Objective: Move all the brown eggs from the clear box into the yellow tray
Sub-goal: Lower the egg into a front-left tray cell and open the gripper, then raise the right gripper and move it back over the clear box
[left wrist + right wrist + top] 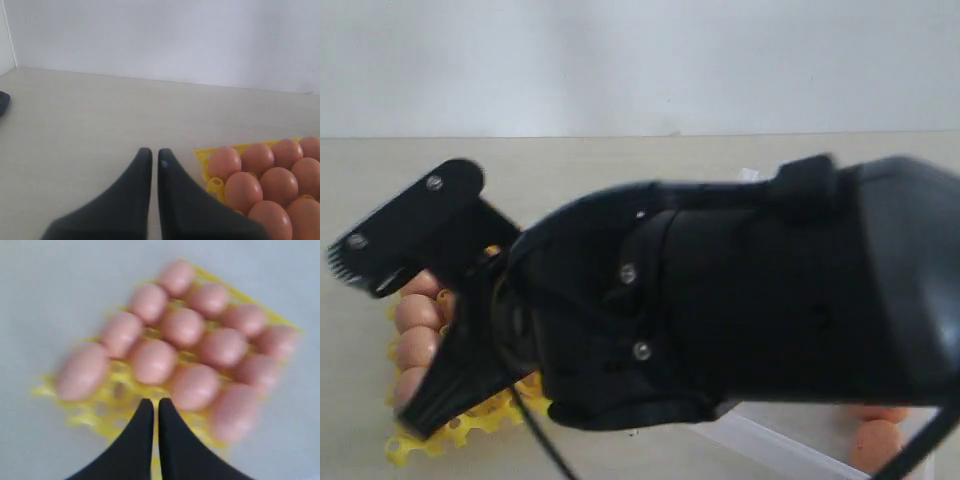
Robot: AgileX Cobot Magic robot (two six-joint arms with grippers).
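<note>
Pale desk (40,290) is carrying the yellow tray (100,410) of matte brown eggs (152,361) just beyond my right fingers (146,412), which are pressing together, empty.

The tray (470,432) sits on the surface (620,165) at the near left, with eggs (417,347) in most of its cups. The box (775,440) lies to its right, also near, holding further eggs (876,442). The right gripper (155,405) hangs above the tray. The left gripper (155,152) is over bare surface just beside it.

White wall (160,35), pale tabletop (75,115)
</note>
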